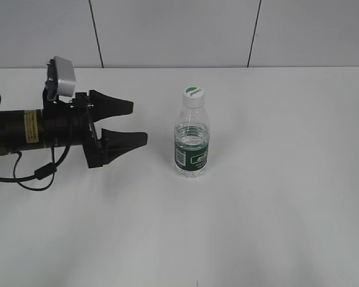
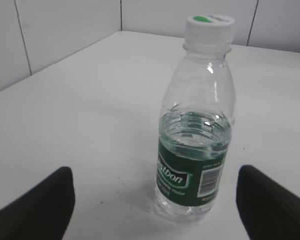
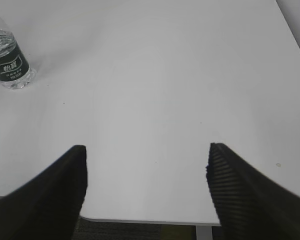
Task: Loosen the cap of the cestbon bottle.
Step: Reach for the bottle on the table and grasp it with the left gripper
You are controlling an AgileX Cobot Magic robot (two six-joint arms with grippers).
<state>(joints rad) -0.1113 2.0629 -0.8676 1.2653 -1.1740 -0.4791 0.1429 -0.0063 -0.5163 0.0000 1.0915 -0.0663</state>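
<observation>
The cestbon bottle [image 1: 192, 142] stands upright near the middle of the white table, clear with a dark green label and partly filled with water. Its white cap [image 1: 193, 93] with a green patch is on top. My left gripper [image 1: 137, 122] is open and empty, lying level to the left of the bottle, a short gap away. In the left wrist view the bottle [image 2: 197, 145] and cap [image 2: 210, 25] stand ahead between the open jaws [image 2: 155, 195]. My right gripper [image 3: 146, 165] is open and empty over the table's near edge; the bottle [image 3: 8, 57] shows at far left there.
The white table [image 1: 287, 197] runs to a panelled white wall at the back. In the right wrist view the table's front edge [image 3: 140, 220] and a leg show below the jaws. A black cable [image 1: 36, 176] hangs from the left arm.
</observation>
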